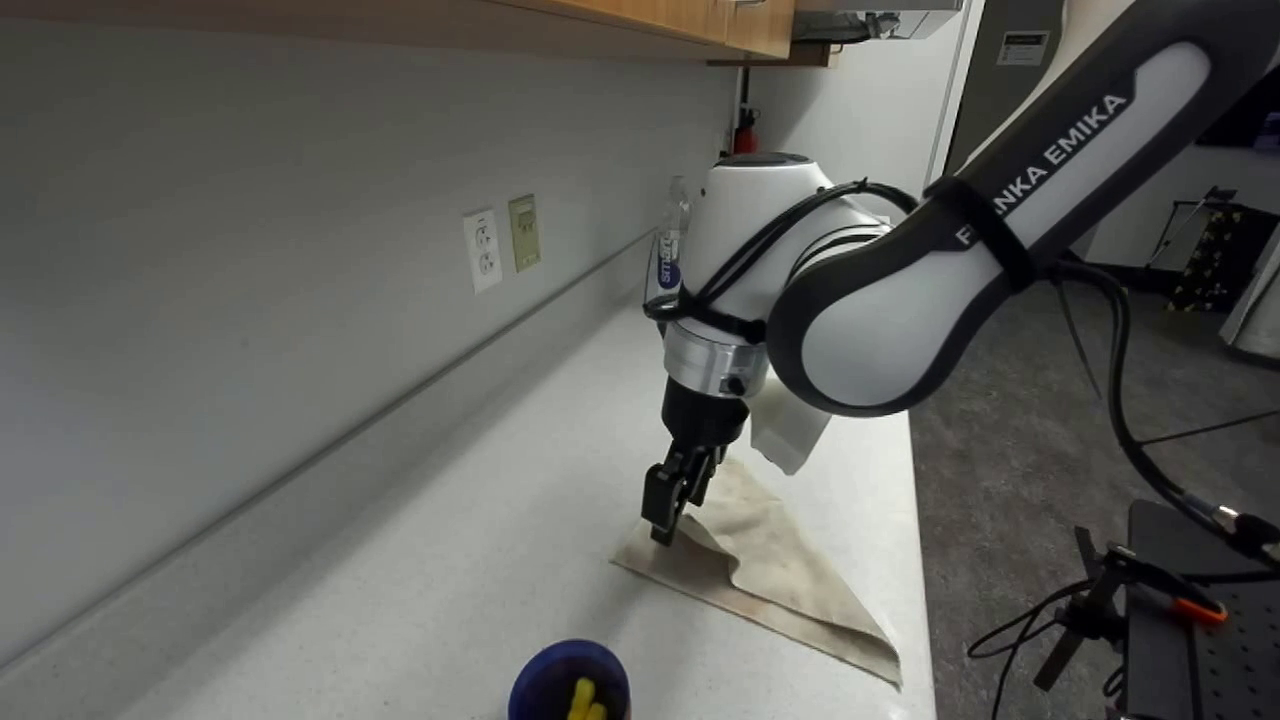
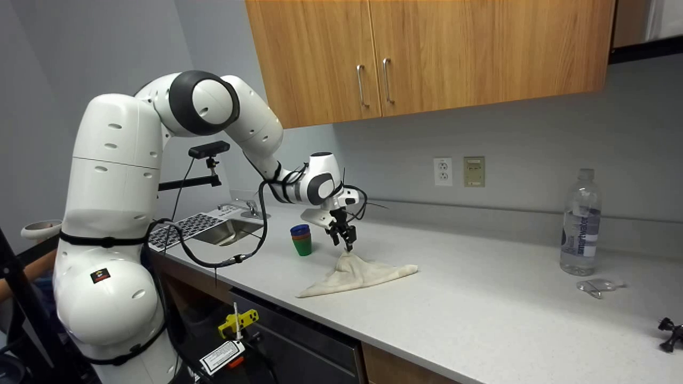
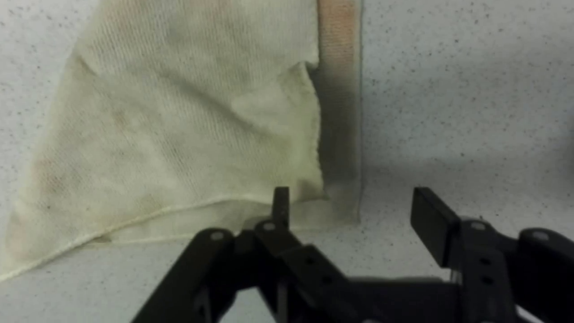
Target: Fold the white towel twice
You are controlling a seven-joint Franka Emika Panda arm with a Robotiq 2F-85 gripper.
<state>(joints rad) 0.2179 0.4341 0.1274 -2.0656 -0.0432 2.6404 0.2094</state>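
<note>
The white towel point(image 3: 179, 134) lies on the speckled counter point(image 3: 471, 89), folded over so it looks like a triangle, with brown smudges and a soft wrinkle on it. In the wrist view, the top layer stops a little short, so a strip of the bottom layer peeks out on the three o'clock side and another on the six o'clock side. The claw point(image 3: 351, 206) is right by one corner of the towel, and most of the cloth is toward ten o'clock from it. Its two black fingers point(image 3: 430, 229) are spread wide, and the corner shows in the gap between them. I cannot tell if they touch the cloth. In an exterior view, the big white arm point(image 2: 106, 149) comes down to the claw from eleven o'clock. A stack of cups point(image 2: 302, 244), blue on top and green at the bottom, stands near the towel at ten o'clock from it. Well away, close to three o'clock, a clear water bottle point(image 2: 580, 234) stands up straight, with a small see-through thing point(image 2: 596, 287) near its foot at about five o'clock. A white outlet point(image 2: 443, 172) and a tan plate point(image 2: 474, 172) are on the wall between one and two o'clock from the towel. In an exterior view, yellow things point(image 1: 583, 698) sit inside the top cup, at eight o'clock from the towel.
</note>
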